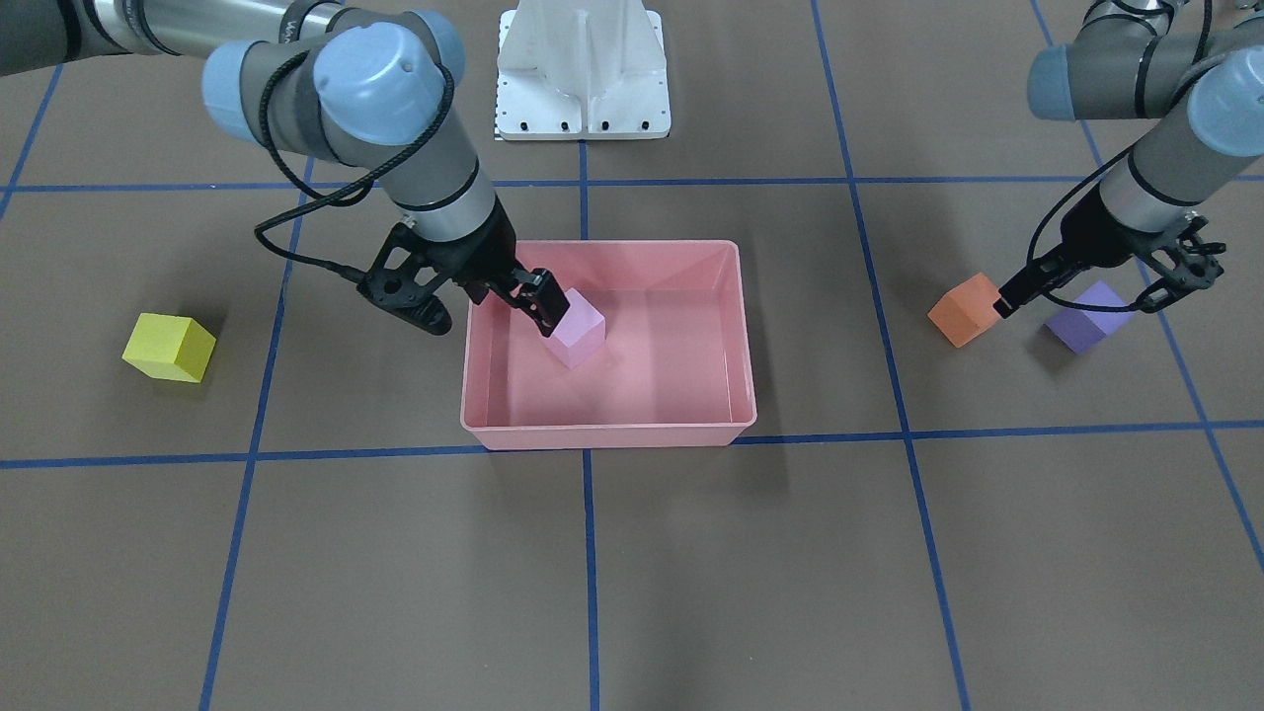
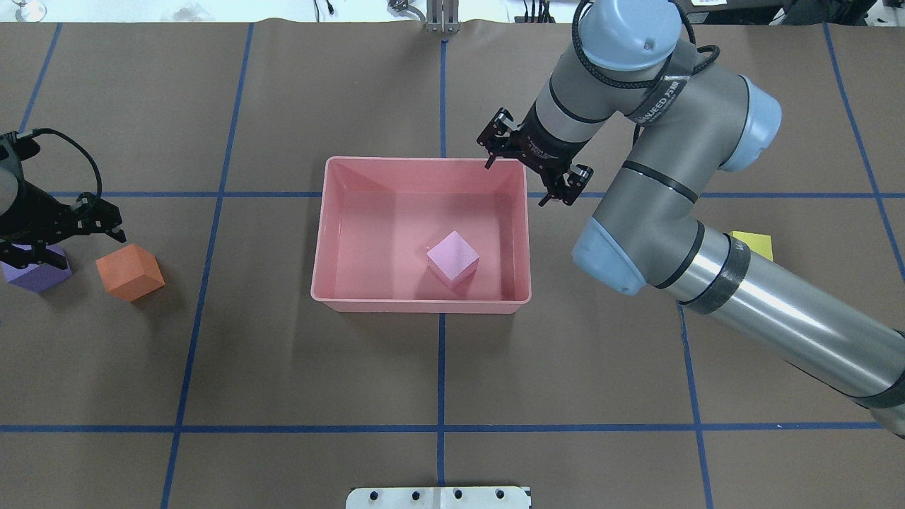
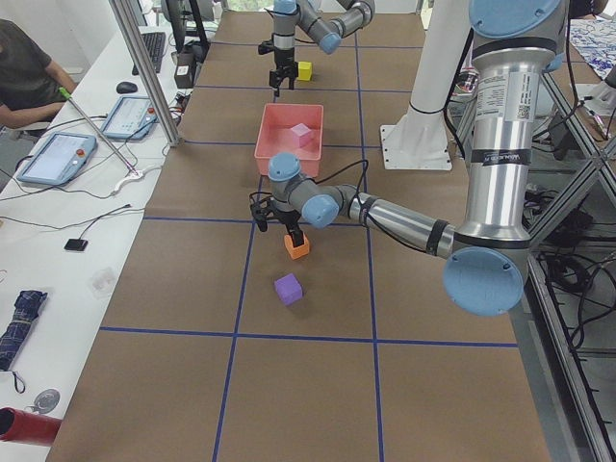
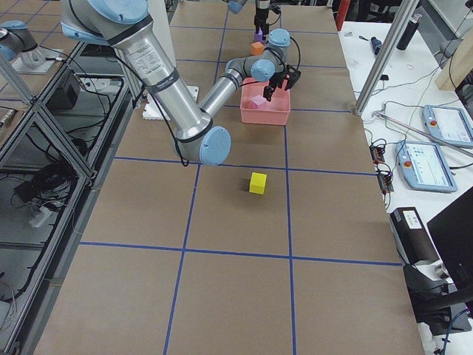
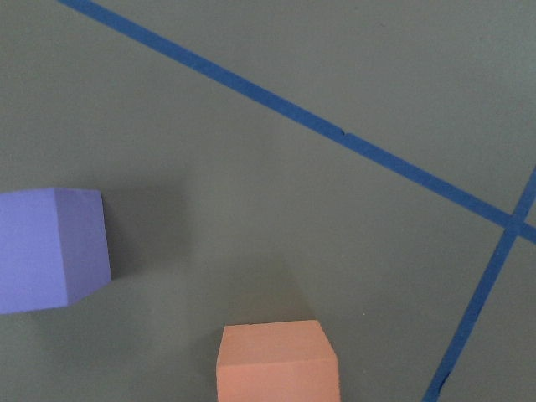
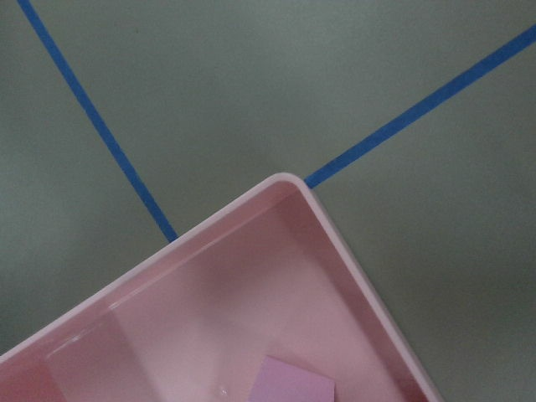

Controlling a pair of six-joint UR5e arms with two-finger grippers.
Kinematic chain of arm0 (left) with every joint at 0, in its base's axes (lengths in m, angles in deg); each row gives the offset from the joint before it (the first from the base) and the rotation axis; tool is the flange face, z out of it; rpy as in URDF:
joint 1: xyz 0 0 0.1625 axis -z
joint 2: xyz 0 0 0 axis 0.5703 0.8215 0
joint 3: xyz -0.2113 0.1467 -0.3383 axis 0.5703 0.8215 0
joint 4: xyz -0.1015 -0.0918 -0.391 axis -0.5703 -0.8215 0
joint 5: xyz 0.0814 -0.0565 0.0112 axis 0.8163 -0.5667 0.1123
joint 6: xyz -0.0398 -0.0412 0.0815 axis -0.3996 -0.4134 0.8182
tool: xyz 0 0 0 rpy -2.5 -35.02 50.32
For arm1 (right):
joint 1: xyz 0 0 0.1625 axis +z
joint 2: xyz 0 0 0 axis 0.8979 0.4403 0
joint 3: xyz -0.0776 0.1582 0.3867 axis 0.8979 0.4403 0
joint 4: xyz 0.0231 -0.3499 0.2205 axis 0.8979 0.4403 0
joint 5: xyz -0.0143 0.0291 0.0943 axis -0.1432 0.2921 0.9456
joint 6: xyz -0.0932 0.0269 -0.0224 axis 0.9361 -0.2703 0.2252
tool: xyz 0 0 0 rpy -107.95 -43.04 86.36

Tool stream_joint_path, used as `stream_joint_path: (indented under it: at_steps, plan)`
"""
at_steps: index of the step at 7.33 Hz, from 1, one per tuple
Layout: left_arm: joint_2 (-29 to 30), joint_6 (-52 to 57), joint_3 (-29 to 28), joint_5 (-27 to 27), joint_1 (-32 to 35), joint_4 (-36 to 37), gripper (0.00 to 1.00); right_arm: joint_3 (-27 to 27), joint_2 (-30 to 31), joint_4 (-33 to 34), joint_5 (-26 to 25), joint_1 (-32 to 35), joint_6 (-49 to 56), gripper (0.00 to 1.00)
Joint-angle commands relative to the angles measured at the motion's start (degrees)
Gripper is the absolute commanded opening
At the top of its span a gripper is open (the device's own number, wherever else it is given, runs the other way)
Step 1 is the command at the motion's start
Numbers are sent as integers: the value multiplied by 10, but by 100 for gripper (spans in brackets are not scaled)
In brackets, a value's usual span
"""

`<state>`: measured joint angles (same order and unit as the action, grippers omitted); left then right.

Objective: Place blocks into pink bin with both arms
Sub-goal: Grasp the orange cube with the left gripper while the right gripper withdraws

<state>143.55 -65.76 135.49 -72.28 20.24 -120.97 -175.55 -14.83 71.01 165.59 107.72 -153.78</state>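
Table covering (image 1: 770,573): brown paper, matt and smooth. Grid lines (image 1: 590,553): blue tape, flat, dull finish.

Pink bin (image 2: 324,233): smooth moulded plastic, semi-gloss, with soft reflections on its inner walls and floor.

Light pink block (image 2: 452,258), yellow block (image 1: 170,348), orange block (image 2: 129,272), purple block (image 5: 50,249): matt, even faces; material cannot be told.

Right arm (image 2: 778,325): polished bare-metal tube with bright highlights; joint housings grey, satin. Joint caps (image 2: 629,25): light-blue smooth plastic, soft sheen.

Pedestal (image 1: 583,69): white, smooth, lightly glossy.
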Motion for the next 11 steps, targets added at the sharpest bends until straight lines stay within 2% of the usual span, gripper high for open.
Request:
stream_joint_path:
  at_steps: [1,6,8,9,10,11]
  plan:
    - [5,-5,-24,1,-12,-9,100,-1,18,-12,2,12,20,99]
    - [36,-13,-59,1,-41,-9,100,-9,33,-14,-4,12,20,99]
    - [33,-10,-64,9,-44,-9,87,-9,34,-14,-6,12,20,99]
    - [34,-11,-64,9,-44,-10,68,-8,36,-14,-16,12,20,99]
    - [35,-14,-58,6,-44,-9,10,-10,43,-14,-18,13,21,99]
    - [44,-17,-37,-1,-44,-2,0,-16,57,-13,-13,31,23,99]
